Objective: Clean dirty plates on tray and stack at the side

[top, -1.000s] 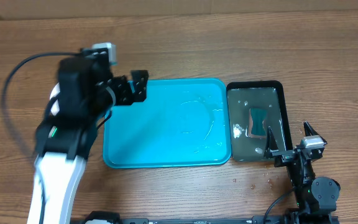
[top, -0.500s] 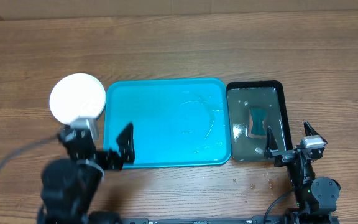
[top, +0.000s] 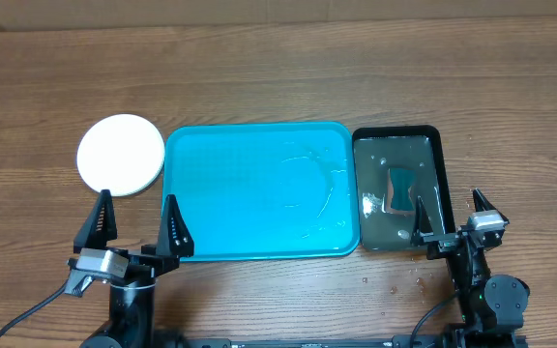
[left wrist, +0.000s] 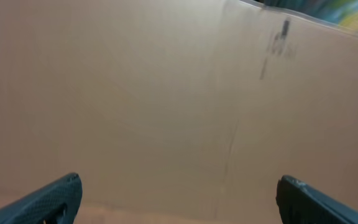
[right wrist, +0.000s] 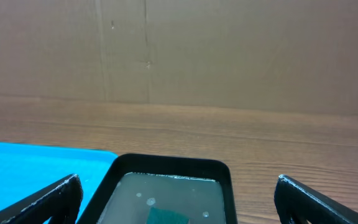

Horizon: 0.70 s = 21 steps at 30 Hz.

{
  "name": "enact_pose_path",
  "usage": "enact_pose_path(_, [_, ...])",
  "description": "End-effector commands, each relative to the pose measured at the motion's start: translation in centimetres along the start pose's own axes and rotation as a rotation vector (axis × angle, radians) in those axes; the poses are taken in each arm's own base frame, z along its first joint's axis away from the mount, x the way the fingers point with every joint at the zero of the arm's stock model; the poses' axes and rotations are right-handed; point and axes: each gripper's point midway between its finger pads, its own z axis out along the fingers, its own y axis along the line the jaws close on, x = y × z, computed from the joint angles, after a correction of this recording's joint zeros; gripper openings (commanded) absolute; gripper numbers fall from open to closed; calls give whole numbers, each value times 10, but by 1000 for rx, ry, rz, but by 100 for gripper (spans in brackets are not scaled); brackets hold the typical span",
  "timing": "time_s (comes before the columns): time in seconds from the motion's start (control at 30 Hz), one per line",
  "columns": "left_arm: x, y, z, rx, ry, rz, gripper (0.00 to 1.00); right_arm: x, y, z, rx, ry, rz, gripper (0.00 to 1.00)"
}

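A white plate (top: 120, 155) lies on the table just left of the turquoise tray (top: 249, 193); whether others lie under it I cannot tell. The tray holds no plate, only wet streaks (top: 309, 174) on its right half. My left gripper (top: 136, 200) stands open at the table's front edge, below the plate and over the tray's front left corner, holding nothing. In the left wrist view the gripper (left wrist: 179, 200) faces only a cardboard wall. My right gripper (top: 447, 199) stands open at the front right, and its wrist view looks between the fingers (right wrist: 42, 202) at the black tray.
A black tray of water (top: 431, 145) sits against the turquoise tray's right side with a green sponge (top: 401, 188) in it. In the right wrist view the black tray (right wrist: 166, 165) lies just ahead. A cardboard wall (right wrist: 179, 50) closes the far side.
My left arm has drawn back from the spot left of the tray to the table's front edge, uncovering the white plate. The right arm has not moved.
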Motion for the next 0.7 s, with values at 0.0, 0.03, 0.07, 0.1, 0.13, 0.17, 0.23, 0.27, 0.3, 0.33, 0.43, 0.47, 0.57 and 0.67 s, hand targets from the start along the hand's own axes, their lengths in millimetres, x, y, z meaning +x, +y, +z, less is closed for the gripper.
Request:
enact_pose_path(0.0, [15,7,-1,-8,-27,-7,100,2,0,0,-3,-4,-1,100])
enact_pose_path(0.03, [21,9,-1,-8,-26,-7,100,2,0,0,-3,-4,-1,100])
enact_pose_path(0.07, [29,12,-1,-11,-16,-8,100,2,0,0,-3,-4,-1,100])
enact_pose_path(0.1, [39,14,-1,-15,2,-12,100,2,0,0,-3,-4,-1,100])
enact_pose_path(0.13, [49,17,-1,-21,22,-24,100,2,0,0,-3,-4,-1,100])
enact_pose_path(0.17, [59,20,-2,-27,42,-35,100,2,0,0,-3,-4,-1,100])
enact_pose_path(0.23, [76,25,-3,-39,74,-60,100,2,0,0,-3,-4,-1,100])
enact_pose_path(0.27, [83,27,-4,-44,90,-68,100,2,0,0,-3,-4,-1,100])
enact_pose_path(0.3, [91,29,-5,-52,117,-76,100,2,0,0,-3,-4,-1,100])
enact_pose_path(0.33, [97,31,-6,-63,140,-79,100,2,0,0,-3,-4,-1,100])
enact_pose_path(0.43, [117,42,-11,-122,218,-83,100,2,0,0,-3,-4,-1,100])
enact_pose_path(0.47, [125,45,-13,-142,246,-83,100,2,0,0,-3,-4,-1,100])
enact_pose_path(0.57, [151,54,-23,-194,357,-60,100,2,0,0,-3,-4,-1,100])
enact_pose_path(0.67, [165,59,-30,-216,423,-12,99,2,0,0,-3,-4,-1,100])
